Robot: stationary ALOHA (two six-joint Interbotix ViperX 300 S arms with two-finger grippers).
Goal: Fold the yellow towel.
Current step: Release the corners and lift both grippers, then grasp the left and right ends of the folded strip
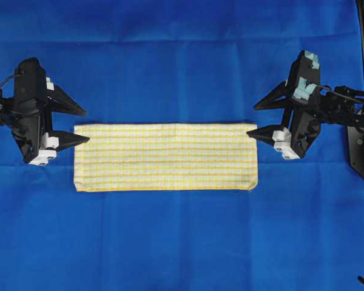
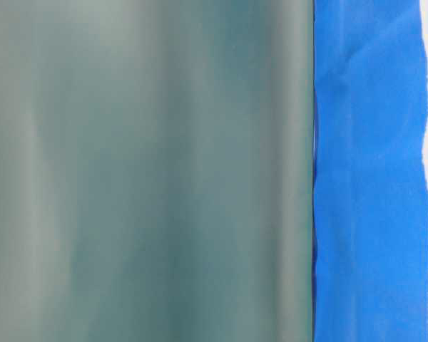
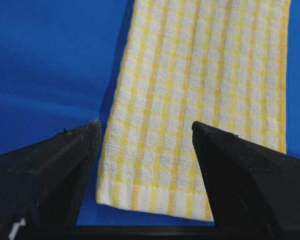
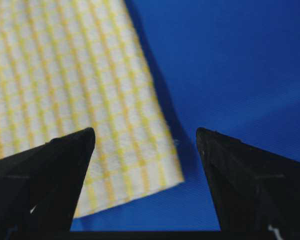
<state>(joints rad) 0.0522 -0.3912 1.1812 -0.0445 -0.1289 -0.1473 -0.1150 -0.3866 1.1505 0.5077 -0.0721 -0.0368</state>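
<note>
While towel lies flat on blue cloth, already folded into long strip, long axis runs hand to hand. Left hand released, empty, at towel's left end; right hand released, empty, at right end. Both equally near.

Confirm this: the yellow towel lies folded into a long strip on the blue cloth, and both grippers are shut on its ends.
Wrong about the grippers. The left gripper and right gripper are both open and hold nothing, as both wrist views show. The towel does lie folded into a long strip on the blue cloth.
</note>
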